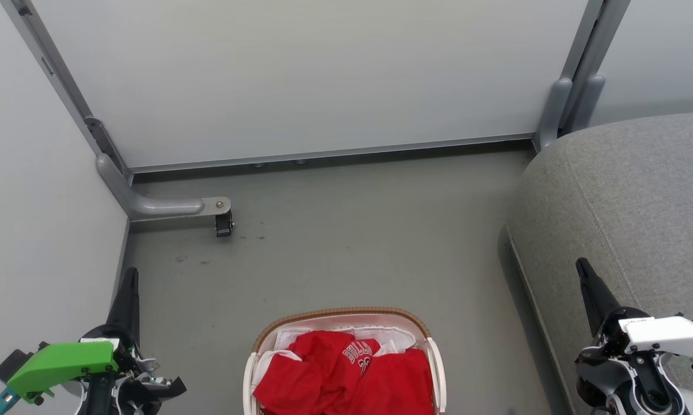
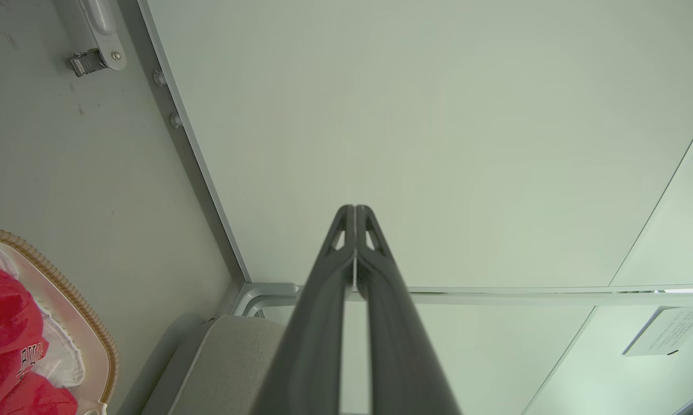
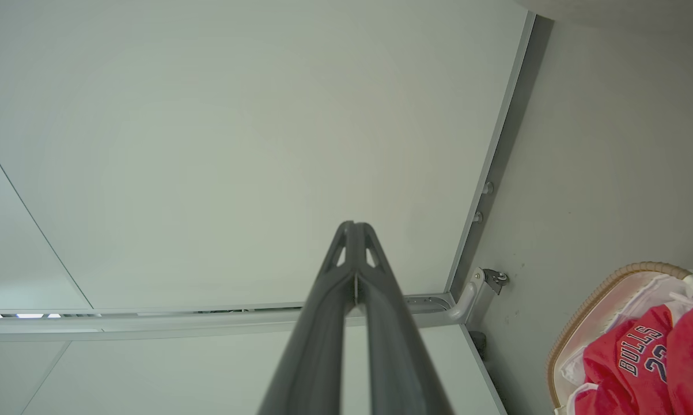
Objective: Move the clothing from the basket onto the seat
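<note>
Red clothing [image 1: 346, 374], with a "BULLS" jersey on top, lies crumpled in the white basket [image 1: 340, 316] with its brown woven rim, low in the middle of the head view. The grey seat [image 1: 628, 202] fills the right side. My left gripper [image 1: 130, 275] is shut at lower left, well left of the basket, holding nothing. My right gripper [image 1: 582, 266] is shut at lower right, over the seat's front edge, also empty. In the left wrist view my left gripper [image 2: 355, 208] points at a wall panel, with the clothing [image 2: 6, 346] at lower left. The right wrist view has my right gripper [image 3: 353, 225] and the clothing [image 3: 651, 363].
Pale partition panels [image 1: 300, 75] stand behind and to the left. A grey metal foot with a caster [image 1: 224, 222] juts onto the grey floor [image 1: 352, 242] at back left. Bare floor lies between the basket, the panels and the seat.
</note>
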Controlling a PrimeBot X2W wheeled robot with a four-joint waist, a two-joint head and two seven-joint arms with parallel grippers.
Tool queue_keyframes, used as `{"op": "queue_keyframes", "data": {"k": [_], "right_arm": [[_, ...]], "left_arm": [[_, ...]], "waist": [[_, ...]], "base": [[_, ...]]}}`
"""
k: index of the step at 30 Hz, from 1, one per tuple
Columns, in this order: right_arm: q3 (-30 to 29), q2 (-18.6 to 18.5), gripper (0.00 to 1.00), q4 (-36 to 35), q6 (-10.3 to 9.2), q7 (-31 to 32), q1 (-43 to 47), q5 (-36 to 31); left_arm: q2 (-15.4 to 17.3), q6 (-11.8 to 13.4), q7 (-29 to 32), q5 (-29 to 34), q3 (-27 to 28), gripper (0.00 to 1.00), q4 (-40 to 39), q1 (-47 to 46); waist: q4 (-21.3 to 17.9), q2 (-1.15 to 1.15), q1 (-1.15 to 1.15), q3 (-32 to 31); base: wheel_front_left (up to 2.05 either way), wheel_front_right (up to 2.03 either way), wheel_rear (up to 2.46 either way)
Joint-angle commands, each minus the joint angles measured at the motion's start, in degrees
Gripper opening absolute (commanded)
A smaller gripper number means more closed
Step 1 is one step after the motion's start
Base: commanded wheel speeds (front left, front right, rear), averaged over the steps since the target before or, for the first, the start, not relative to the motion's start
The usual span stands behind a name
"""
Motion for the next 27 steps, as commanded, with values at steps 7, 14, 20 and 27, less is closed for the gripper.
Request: {"op": "queue_keyframes", "data": {"k": [7, 14, 20, 27], "right_arm": [[-0.10, -0.34, 0.00, -0.24, 0.00, 0.14, -0.46, 0.21], [-0.10, -0.34, 0.00, -0.24, 0.00, 0.13, -0.47, 0.21], [-0.10, -0.34, 0.00, -0.24, 0.00, 0.14, -0.47, 0.21], [-0.09, -0.34, 0.00, -0.24, 0.00, 0.14, -0.47, 0.21]], "left_arm": [[-0.02, -0.18, 0.10, -0.18, 0.02, 0.00, -0.07, -0.65], [-0.02, -0.18, 0.10, -0.18, 0.02, 0.00, -0.07, -0.65], [-0.02, -0.18, 0.10, -0.18, 0.02, 0.00, -0.07, -0.65], [-0.02, -0.18, 0.10, -0.18, 0.02, 0.00, -0.07, -0.65]], "waist": [[0.00, 0.00, 0.00, 0.00], [0.00, 0.00, 0.00, 0.00], [0.00, 0.00, 0.00, 0.00], [0.00, 0.00, 0.00, 0.00]], "base": [[0.00, 0.00, 0.00], [0.00, 0.00, 0.00], [0.00, 0.00, 0.00], [0.00, 0.00, 0.00]]}}
